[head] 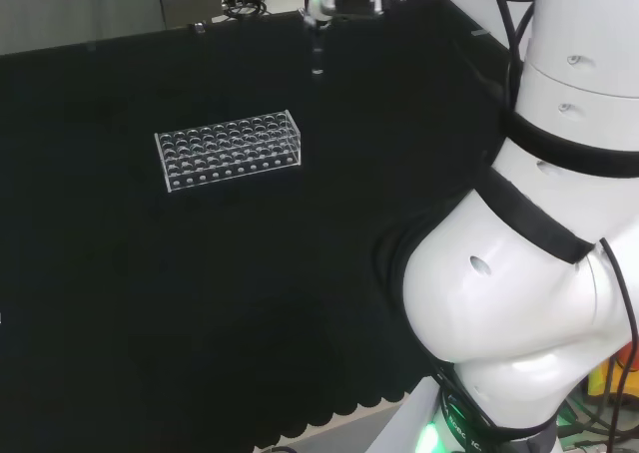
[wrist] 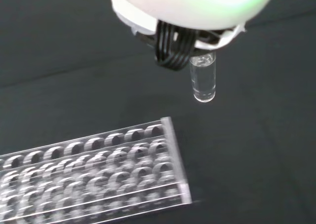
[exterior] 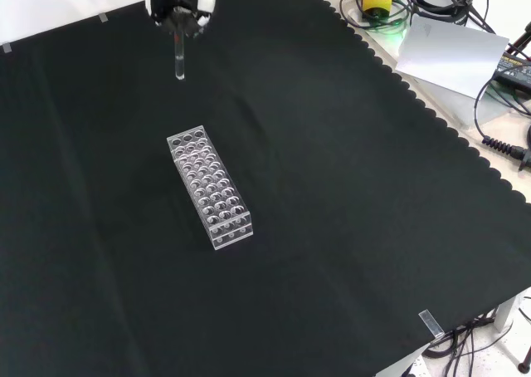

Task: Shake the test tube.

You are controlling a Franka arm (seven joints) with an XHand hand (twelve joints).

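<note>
The hand (exterior: 182, 3) hangs at the top left of the front view, its fingers curled round the upper end of a clear test tube (exterior: 179, 58) that points straight down, well above the cloth. In the head view the hand (head: 318, 6) and the test tube (head: 318, 54) show at the far edge of the bench. Close up in the wrist view, the tube (wrist: 203, 82) sticks out below a black ribbed finger (wrist: 173, 49). A clear plastic test tube rack (exterior: 210, 185) with several rows of holes lies on the black cloth, nearer the camera than the tube in the front view.
The rack (head: 228, 150) stands left of centre in the head view, and the arm's white links (head: 529, 263) rise at the right. Off the cloth's scalloped edge at the front view's top right lie cables and a grey sheet (exterior: 452, 53).
</note>
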